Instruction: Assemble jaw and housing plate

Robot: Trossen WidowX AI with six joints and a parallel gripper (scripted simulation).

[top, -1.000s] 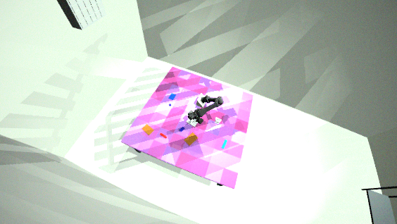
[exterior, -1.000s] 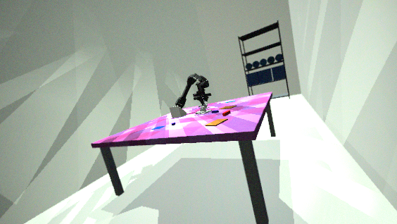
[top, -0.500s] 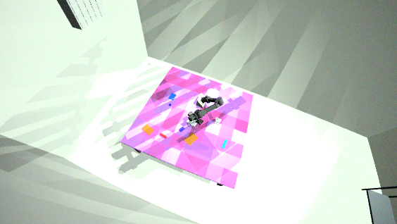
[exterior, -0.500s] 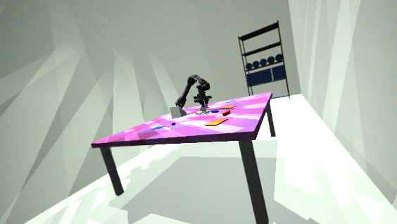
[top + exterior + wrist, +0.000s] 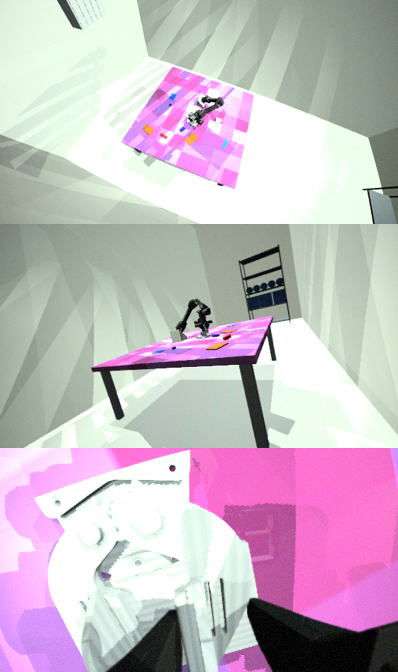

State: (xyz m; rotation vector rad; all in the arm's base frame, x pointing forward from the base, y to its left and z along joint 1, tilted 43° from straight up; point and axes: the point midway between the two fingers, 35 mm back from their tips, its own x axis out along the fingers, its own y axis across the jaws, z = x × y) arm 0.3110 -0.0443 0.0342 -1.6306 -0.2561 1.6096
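Observation:
The white base assembly (image 5: 175, 490) (image 5: 202, 337) lies on the table below my gripper. Its straight edge strip has two small holes. One round pin end (image 5: 92, 534) and a larger one (image 5: 149, 522) show on it, with small teeth between them. A white jaw arm (image 5: 117, 613) runs down at the left. My gripper (image 5: 213, 612) (image 5: 192, 124) (image 5: 204, 332) is shut on a white jaw, whose upright bar (image 5: 190, 623) stands against the left finger. Glare hides how the jaws sit on the pins. A small white part (image 5: 218, 120) lies apart; I cannot tell whether it is the housing plate.
On the table (image 5: 197, 165) (image 5: 176, 363) lie two orange blocks (image 5: 148, 129) (image 5: 191, 139), a red bar (image 5: 164, 135) (image 5: 226, 337), a dark blue block (image 5: 182, 129), a cyan bar (image 5: 225, 144) and a blue block (image 5: 172, 96). A white wedge (image 5: 177, 336) stands by the arm's base.

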